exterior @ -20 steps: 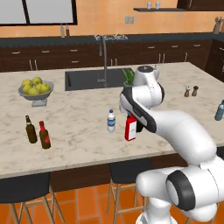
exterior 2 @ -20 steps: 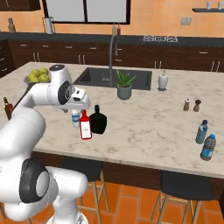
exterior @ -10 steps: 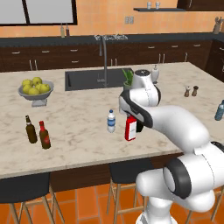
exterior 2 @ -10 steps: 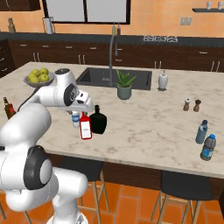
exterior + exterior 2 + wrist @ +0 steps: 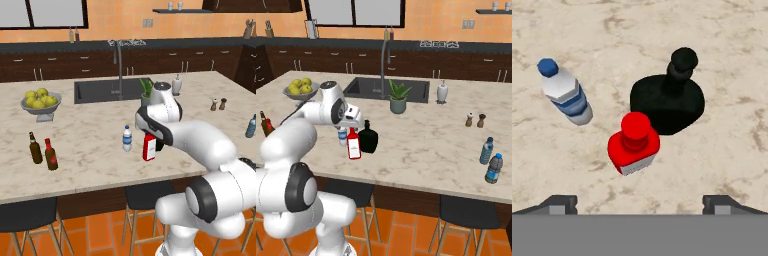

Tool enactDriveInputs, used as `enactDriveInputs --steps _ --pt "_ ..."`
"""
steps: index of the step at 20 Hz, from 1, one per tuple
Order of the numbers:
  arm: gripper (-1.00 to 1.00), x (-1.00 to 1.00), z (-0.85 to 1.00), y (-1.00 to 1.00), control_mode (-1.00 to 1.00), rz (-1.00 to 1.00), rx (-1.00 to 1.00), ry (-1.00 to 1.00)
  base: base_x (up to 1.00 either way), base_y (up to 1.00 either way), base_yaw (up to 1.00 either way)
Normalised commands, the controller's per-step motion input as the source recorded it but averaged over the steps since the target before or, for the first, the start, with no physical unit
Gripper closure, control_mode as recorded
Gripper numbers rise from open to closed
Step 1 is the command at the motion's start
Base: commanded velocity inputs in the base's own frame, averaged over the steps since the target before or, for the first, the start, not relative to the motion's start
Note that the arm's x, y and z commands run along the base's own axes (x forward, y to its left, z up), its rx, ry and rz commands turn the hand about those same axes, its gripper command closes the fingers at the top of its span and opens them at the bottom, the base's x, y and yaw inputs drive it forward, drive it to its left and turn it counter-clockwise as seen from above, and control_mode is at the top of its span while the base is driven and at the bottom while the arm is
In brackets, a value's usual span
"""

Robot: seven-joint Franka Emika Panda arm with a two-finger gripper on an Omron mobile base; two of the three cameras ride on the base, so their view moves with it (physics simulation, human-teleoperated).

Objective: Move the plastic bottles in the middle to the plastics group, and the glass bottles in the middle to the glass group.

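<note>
At the middle of the marble surface (image 5: 90,145) stand three bottles in a tight cluster: the small clear water bottle (image 5: 564,93), the flat red bottle (image 5: 633,143) with its white label, and the squat black bottle (image 5: 669,96) with a thin neck. In the hand view, taking the red bottle as centre, the black one sits at about 1 o'clock, so close that I cannot tell whether the two touch, and the water bottle stands apart at about 10 o'clock; its cap looks blue from above. The tool (image 5: 640,204) hangs over them, its two dark fingertips (image 5: 559,204) spread wide at the bottom edge and gripping nothing, with the red bottle just above the gap between them. In the left base view the water bottle (image 5: 127,138) is at 9 o'clock of the red bottle (image 5: 149,146), and the white arm covers most of the black one. Further out on the same surface, a slim dark-brown bottle (image 5: 34,148) and a narrow dark-red bottle (image 5: 50,155) stand side by side well off at 9 o'clock. In the right base view two more bottles (image 5: 490,160) stand at the far end of the surface, at 3 o'clock of the cluster.
</note>
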Motion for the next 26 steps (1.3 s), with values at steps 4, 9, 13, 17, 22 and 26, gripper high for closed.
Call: enactDriveInputs --steps 4,9,13,17,22,26 --pt "-1.00 0.23 -0.07 0.00 -1.00 0.00 0.00 -0.02 0.00 0.00 0.00" --pt "-1.00 0.19 -0.10 0.00 -1.00 0.00 0.00 0.00 0.00 0.00 0.00" --pt "-1.00 0.19 -0.11 0.00 -1.00 0.00 0.00 0.00 0.00 0.00 0.00" --pt "-1.00 0.18 -0.14 -0.02 -1.00 0.00 0.00 0.00 0.00 0.00 0.00" --pt "-1.00 0.16 -0.17 -0.04 -1.00 0.00 0.00 0.00 0.00 0.00 0.00" --pt "-1.00 0.14 -0.10 -0.05 -1.00 0.00 0.00 0.00 0.00 0.00 0.00"
